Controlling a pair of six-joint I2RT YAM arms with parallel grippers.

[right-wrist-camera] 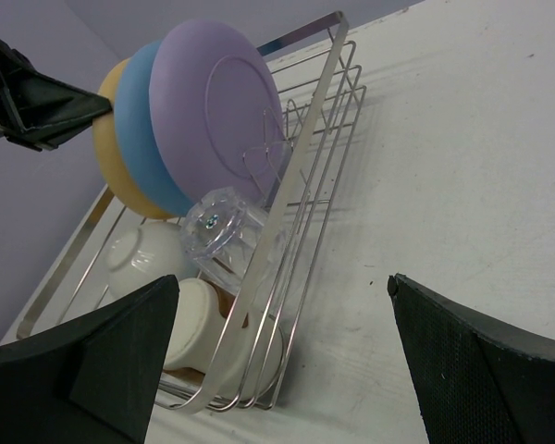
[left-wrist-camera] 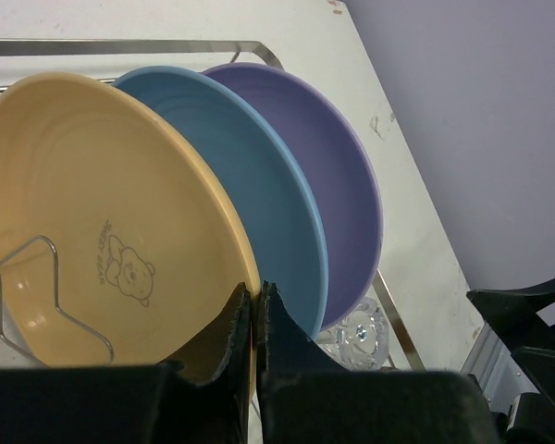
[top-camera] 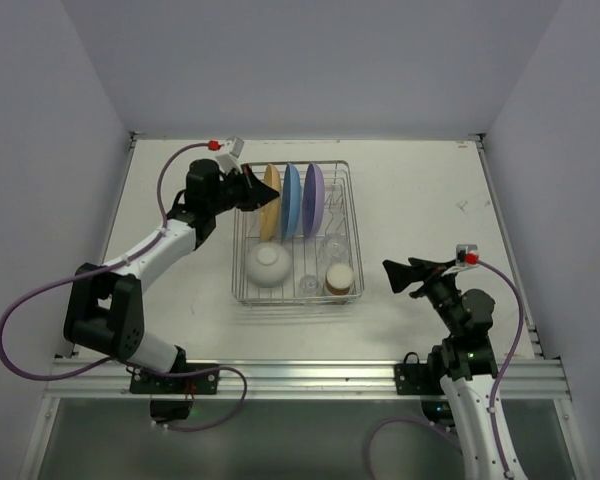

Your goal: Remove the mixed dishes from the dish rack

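The silver wire dish rack (top-camera: 346,230) holds three upright plates: tan-orange (top-camera: 271,202), blue (top-camera: 291,198) and purple (top-camera: 314,197). A white bowl (top-camera: 268,265), clear glasses (top-camera: 332,245) and a brown cup (top-camera: 339,279) lie at its near end. My left gripper (left-wrist-camera: 256,296) is shut on the rim of the tan-orange plate (left-wrist-camera: 92,213), which still stands in the rack against the blue plate (left-wrist-camera: 250,185). My right gripper (top-camera: 400,275) hangs open over the table to the right of the rack, holding nothing.
The rack's right wall (right-wrist-camera: 296,157) stands just left of my right gripper (right-wrist-camera: 282,280), with the glass (right-wrist-camera: 222,227) and cup (right-wrist-camera: 199,324) behind it. White tabletop (top-camera: 420,200) stretches right of the rack; walls close the sides and back.
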